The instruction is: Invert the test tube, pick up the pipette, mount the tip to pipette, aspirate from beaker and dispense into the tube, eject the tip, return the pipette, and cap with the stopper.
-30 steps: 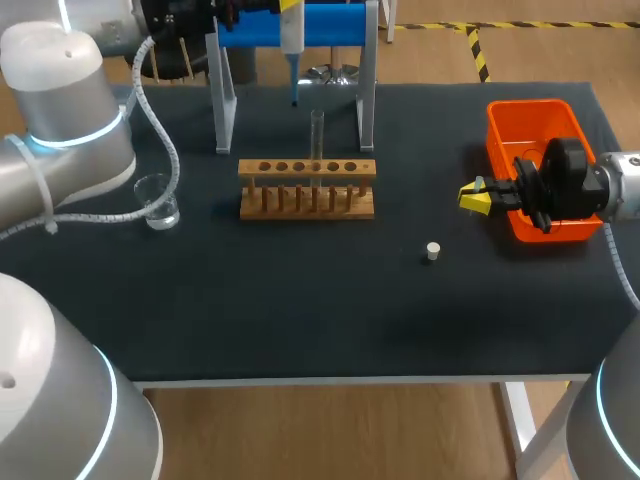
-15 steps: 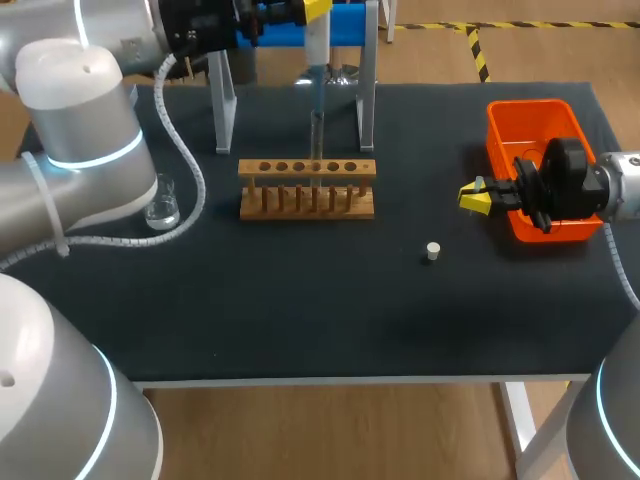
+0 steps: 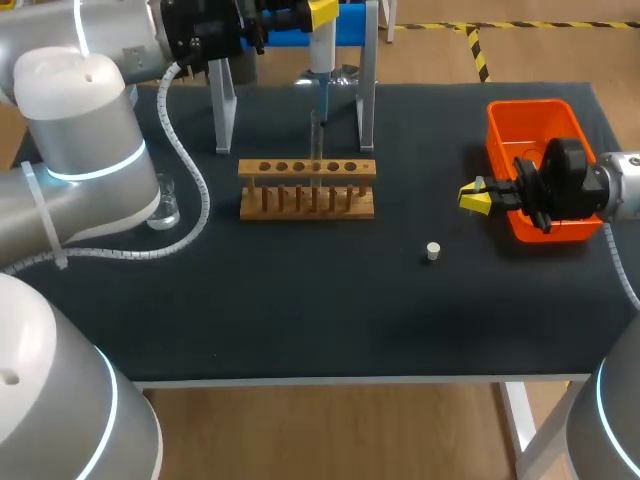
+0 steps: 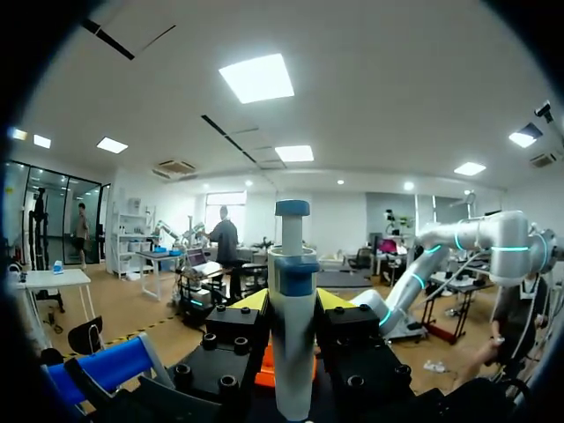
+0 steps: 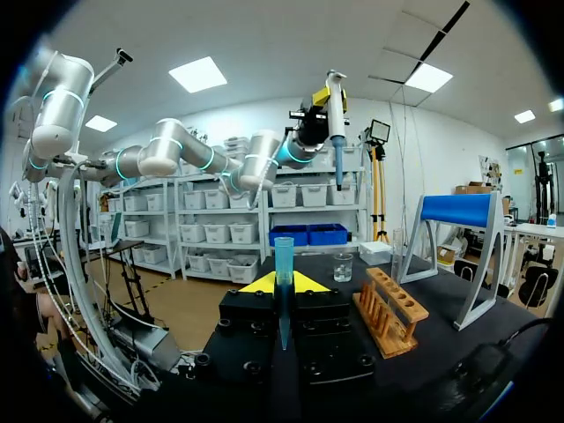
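Shifting right, your left pincer [image 4: 291, 304], clamped on the pipette [image 3: 321, 50], now sets it over the test tube [image 3: 317, 135]: dispensing is due. Meanwhile your right pincer [image 3: 474, 196] grips a blue tip [image 5: 283, 260].

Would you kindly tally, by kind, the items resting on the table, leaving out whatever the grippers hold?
Beaker: 1
Test tube: 1
Wooden rack: 1
Stopper: 1
Orange bin: 1
Pipette stand: 1
Total: 6
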Controlling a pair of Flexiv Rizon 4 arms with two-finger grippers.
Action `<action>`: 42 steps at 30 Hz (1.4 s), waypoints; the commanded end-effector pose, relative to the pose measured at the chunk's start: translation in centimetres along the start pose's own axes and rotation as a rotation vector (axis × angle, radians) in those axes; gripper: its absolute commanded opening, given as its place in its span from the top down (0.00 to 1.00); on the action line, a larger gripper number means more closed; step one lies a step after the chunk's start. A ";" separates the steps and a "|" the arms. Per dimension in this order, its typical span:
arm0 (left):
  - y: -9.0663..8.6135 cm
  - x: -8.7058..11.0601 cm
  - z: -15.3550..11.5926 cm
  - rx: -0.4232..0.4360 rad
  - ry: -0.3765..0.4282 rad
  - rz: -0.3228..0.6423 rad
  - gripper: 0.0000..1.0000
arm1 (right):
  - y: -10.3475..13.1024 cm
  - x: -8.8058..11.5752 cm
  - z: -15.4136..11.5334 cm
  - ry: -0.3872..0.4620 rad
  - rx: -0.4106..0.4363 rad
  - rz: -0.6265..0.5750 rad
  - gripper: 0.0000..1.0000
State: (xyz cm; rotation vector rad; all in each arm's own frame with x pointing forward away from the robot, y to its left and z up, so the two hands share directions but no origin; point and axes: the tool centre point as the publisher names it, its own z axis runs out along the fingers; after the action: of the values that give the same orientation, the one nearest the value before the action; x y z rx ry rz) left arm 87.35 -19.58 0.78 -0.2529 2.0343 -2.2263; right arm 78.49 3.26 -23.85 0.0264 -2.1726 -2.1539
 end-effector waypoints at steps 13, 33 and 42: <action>0.0 0.0 -0.1 0.002 0.001 0.001 1.00 | 0.1 0.1 0.0 -0.002 0.003 0.000 1.00; -0.2 0.0 -0.4 0.012 0.045 0.004 1.00 | 0.1 0.1 0.0 -0.002 0.003 0.000 1.00; -0.1 0.1 -0.4 0.010 0.057 0.004 1.00 | 0.1 0.1 0.0 -0.002 0.003 0.000 1.00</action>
State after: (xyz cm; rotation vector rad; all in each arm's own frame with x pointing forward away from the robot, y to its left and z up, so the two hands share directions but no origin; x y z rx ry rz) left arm 87.16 -19.29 0.91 -0.1896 2.0470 -2.2645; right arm 78.49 3.26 -23.85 0.0264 -2.1726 -2.1539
